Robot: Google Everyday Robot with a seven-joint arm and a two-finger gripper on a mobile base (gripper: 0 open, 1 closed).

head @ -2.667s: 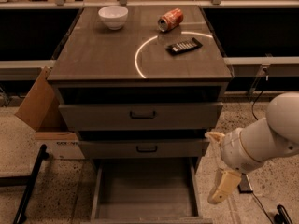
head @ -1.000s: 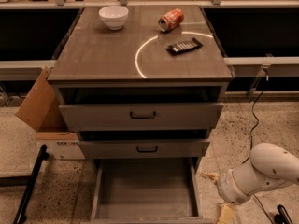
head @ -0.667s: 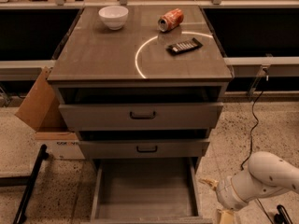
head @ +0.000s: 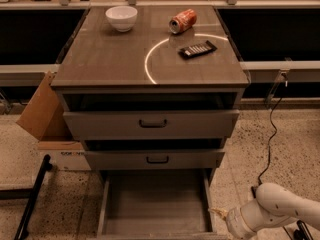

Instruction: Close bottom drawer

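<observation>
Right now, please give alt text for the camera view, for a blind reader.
The lowest grey cabinet drawer stands pulled open, while the white robot arm's hand sits low beside its right front corner. On top: a white bowl and a red can.

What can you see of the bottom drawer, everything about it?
The bottom drawer is pulled far out, lowest of three, grey, metal-looking, its plain interior empty. Its front panel is cut off at the picture's bottom edge. The claw is low beside its right wall; whether they touch is unclear.
</observation>
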